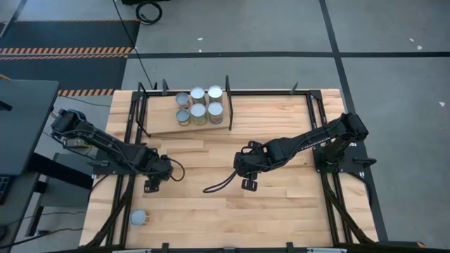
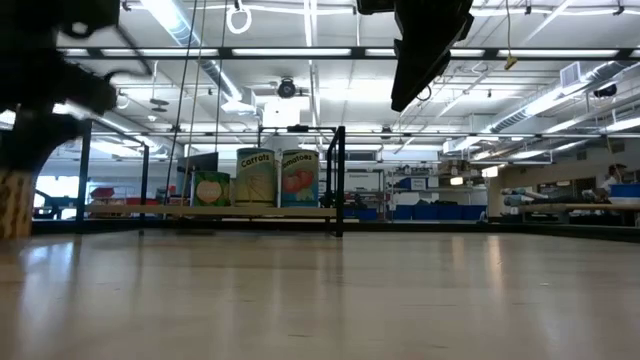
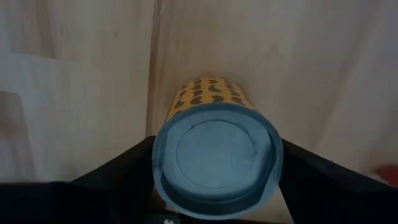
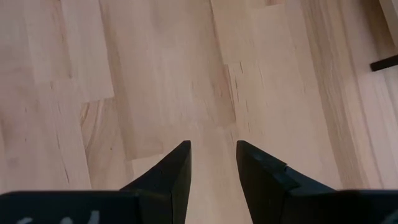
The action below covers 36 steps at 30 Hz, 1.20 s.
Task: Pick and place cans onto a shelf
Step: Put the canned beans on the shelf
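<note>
Six cans [image 1: 199, 105] are seen standing on the shelf [image 1: 156, 119], beside the divider. A seventh [image 3: 214, 149] is clamped in the left gripper [image 1: 156, 179] above the table. One can [image 1: 138, 218] is left near the front edge. The right gripper [image 4: 213, 163] is held apart, empty, mid-table.

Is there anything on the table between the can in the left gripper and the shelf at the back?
Nothing visible: bare wood lies between the left gripper, shut on its can, and the shelf.
</note>
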Each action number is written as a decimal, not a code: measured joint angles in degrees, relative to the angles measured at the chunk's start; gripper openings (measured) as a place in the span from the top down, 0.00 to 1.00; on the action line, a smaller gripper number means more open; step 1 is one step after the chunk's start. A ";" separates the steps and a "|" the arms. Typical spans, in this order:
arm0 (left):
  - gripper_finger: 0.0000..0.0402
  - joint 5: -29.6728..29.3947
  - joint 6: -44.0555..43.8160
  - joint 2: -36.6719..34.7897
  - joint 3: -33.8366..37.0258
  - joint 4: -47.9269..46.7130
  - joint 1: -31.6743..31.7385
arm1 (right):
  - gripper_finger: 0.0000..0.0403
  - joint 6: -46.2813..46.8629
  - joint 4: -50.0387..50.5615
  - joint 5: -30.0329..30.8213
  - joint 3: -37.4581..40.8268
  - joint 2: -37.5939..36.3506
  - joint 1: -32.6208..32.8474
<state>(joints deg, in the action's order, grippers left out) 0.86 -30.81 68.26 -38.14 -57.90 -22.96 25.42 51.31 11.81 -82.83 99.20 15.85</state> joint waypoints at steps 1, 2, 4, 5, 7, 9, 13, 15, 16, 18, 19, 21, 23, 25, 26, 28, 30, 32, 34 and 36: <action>0.29 0.04 0.09 -0.11 -1.78 -1.02 0.31 | 0.67 -0.07 0.08 0.00 0.00 0.00 0.20; 0.29 0.07 0.56 -0.17 -3.79 -1.96 0.80 | 0.67 -0.12 0.21 0.00 0.00 0.00 0.33; 0.29 -1.15 2.42 -0.15 -8.39 -5.38 2.45 | 0.67 -0.34 0.45 -0.02 0.00 0.00 0.57; 0.29 -2.21 3.21 -0.15 -10.85 -7.10 3.69 | 0.67 -0.46 0.44 -0.02 0.00 0.00 0.60; 0.29 -3.83 5.48 -0.17 -15.95 -9.44 7.56 | 0.67 -0.46 0.49 -0.02 0.00 0.00 0.60; 0.29 -5.75 9.33 0.03 -20.29 -13.56 12.65 | 0.67 -0.47 0.52 0.00 0.00 0.00 0.60; 0.29 -9.42 19.90 0.03 -25.15 -19.72 24.71 | 0.67 -0.47 0.61 -0.02 0.00 0.00 0.77; 0.29 -10.11 24.96 0.06 -25.27 -20.50 31.76 | 0.67 -0.47 0.68 0.00 0.00 0.00 1.13; 0.29 -10.20 27.50 0.07 -24.95 -20.41 35.22 | 0.67 -0.45 0.67 -0.01 0.00 0.00 1.42; 0.29 -10.32 32.69 0.29 -23.89 -19.24 41.67 | 0.67 -0.16 0.67 -0.02 0.00 0.00 1.99; 0.29 -10.34 35.00 1.01 -23.33 -18.36 44.50 | 0.67 -0.06 0.66 -0.02 0.00 0.00 2.26; 0.29 -10.41 38.31 2.74 -22.09 -16.11 49.52 | 0.67 0.06 0.57 0.00 0.00 0.00 2.75; 0.29 -10.53 40.92 4.57 -21.49 -14.71 53.57 | 0.67 0.10 0.46 0.00 0.00 0.00 3.17; 0.29 -10.68 43.40 7.20 -21.39 -12.86 56.54 | 0.67 0.10 0.44 -0.02 0.00 0.00 3.50; 0.29 -10.66 44.57 8.41 -21.34 -12.07 57.73 | 0.67 0.11 0.42 0.00 0.00 0.00 3.59; 0.29 -10.56 46.40 10.56 -21.34 -10.95 59.85 | 0.67 0.12 0.44 0.00 0.00 0.00 3.74; 0.29 -10.46 48.30 12.57 -21.32 -9.49 61.67 | 0.67 0.13 0.44 0.00 0.00 0.00 3.94; 0.29 -10.49 49.80 14.04 -21.32 -8.28 63.14 | 0.67 0.38 0.46 -0.02 0.00 0.00 4.15; 0.29 -10.24 50.25 15.06 -21.32 -6.71 64.41 | 0.67 0.88 0.50 -0.02 0.00 0.00 4.35; 0.29 -9.96 51.12 15.45 -21.32 -6.46 65.22 | 0.67 1.63 0.57 -0.02 0.00 0.00 4.47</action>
<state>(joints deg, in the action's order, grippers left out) -9.11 20.31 83.72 -59.46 -64.36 42.26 27.05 51.88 11.79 -82.83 99.20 20.32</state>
